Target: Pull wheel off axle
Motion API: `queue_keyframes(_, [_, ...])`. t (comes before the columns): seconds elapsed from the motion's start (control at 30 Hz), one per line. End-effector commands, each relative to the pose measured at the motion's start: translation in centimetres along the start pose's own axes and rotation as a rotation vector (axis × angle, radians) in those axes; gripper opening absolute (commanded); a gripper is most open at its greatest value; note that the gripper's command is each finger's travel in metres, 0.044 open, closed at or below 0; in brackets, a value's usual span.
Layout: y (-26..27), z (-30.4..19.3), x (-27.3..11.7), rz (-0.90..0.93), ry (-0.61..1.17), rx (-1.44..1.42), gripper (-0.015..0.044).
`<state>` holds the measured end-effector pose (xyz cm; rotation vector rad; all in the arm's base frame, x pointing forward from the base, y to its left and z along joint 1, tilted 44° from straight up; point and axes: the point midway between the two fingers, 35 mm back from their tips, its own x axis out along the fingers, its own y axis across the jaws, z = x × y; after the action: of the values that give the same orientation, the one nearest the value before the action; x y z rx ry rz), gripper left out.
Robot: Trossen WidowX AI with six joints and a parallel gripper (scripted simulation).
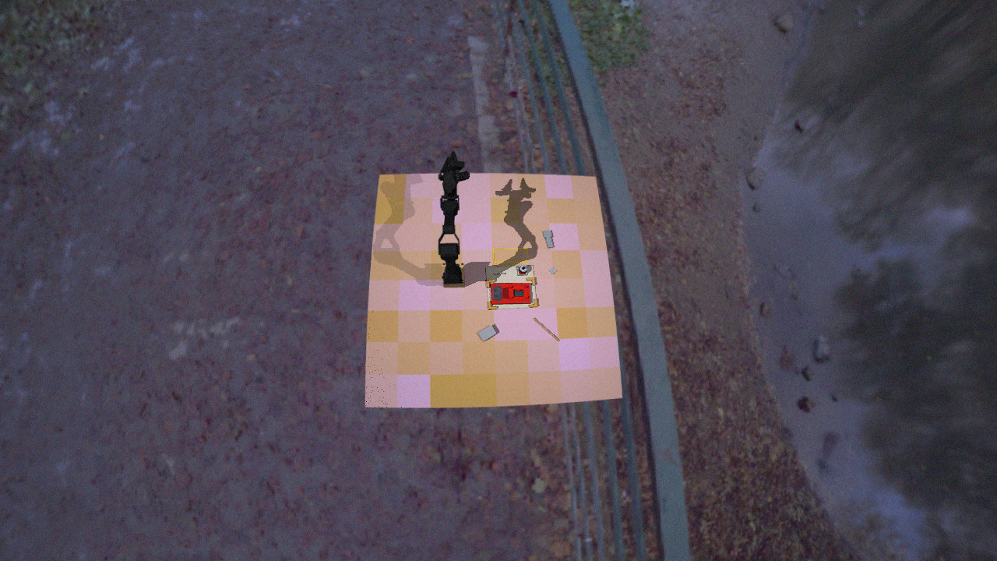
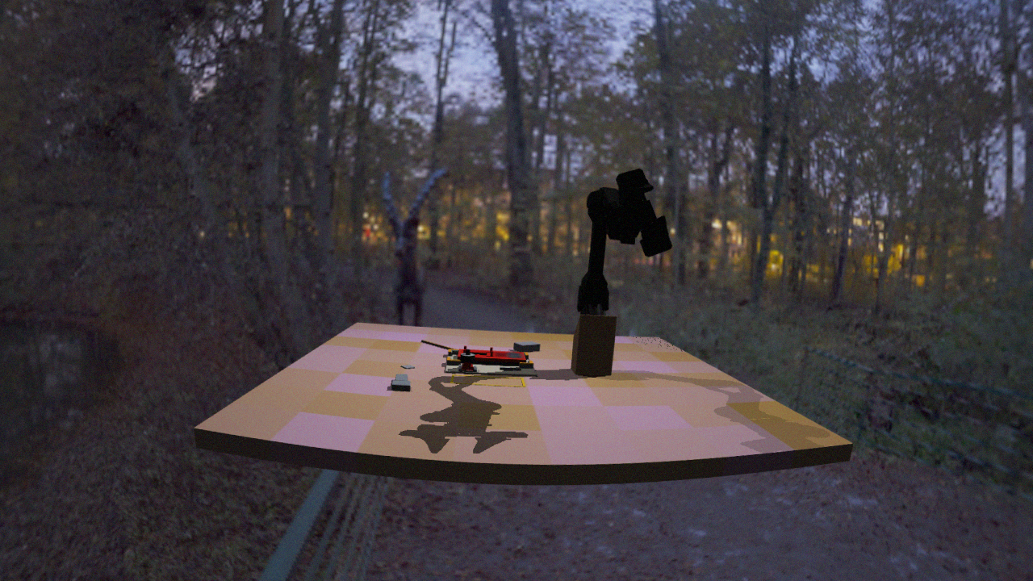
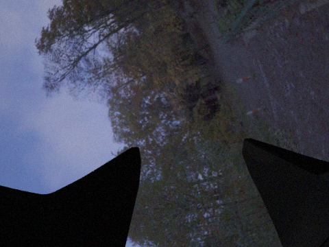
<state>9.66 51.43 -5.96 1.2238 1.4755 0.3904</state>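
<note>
Tool open, high above table

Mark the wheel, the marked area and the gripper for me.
wheel (image 1: 521, 269), top view, on its pale hub at the board's far corner.
marked area (image 1: 503, 248), top view, on its yellow outline.
gripper (image 3: 192, 160), wrist view, midway between the two open fingers, nothing held.

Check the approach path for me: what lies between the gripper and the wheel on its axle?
Nothing solid, going by the top view. The gripper hangs open, high over the table's far edge; toward the wheel lie only checkered table and the arm's shadow.
</note>
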Motion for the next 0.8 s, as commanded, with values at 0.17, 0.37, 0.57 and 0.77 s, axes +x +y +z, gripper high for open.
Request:
queue_keyframes(0.17, [1.6,7.5,-0.5,-0.043,-0.209,0.080,0.0300])
queue_keyframes(0.37, [2.0,13.5,-1.7,-0.095,-0.372,0.141,0.0300])
queue_keyframes(0.57, [2.1,19.2,-3.8,-0.141,-0.517,0.209,0.0300])
queue_keyframes(0.77, [1.8,24.1,-6.3,-0.186,-0.644,0.274,0.0300])
